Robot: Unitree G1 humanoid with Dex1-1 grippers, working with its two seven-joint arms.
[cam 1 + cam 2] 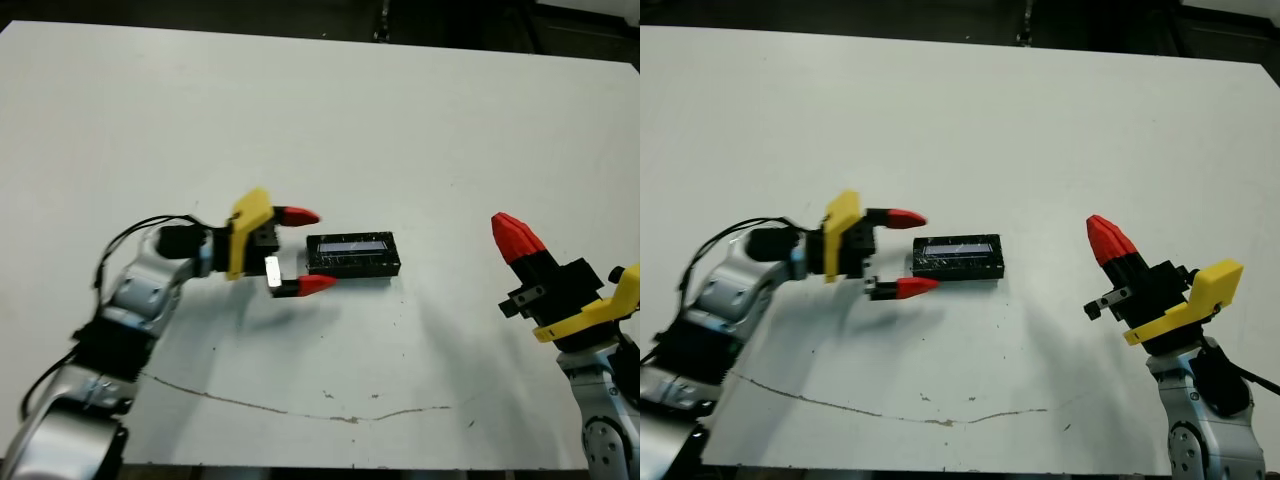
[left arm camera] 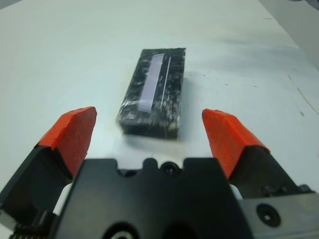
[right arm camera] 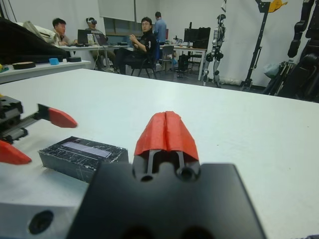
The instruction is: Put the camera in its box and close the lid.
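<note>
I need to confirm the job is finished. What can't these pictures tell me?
- Whether the camera is inside: the lid covers the box in every view.
- Whether the lid is fully seated: the seam is too small in the head views, blurred in the left wrist view.
- Left gripper open, right gripper shut; neither touches it.

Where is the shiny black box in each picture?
Left eye view: the box lies mid-table, just right of the open left hand.
Right eye view: same spot, a bit left of centre.
Left wrist view: it lies ahead between the two red fingers, not touching them.
Right wrist view: low at the left, beside the shut right hand.
Shared landmark: the pale stripe on its lid.
</note>
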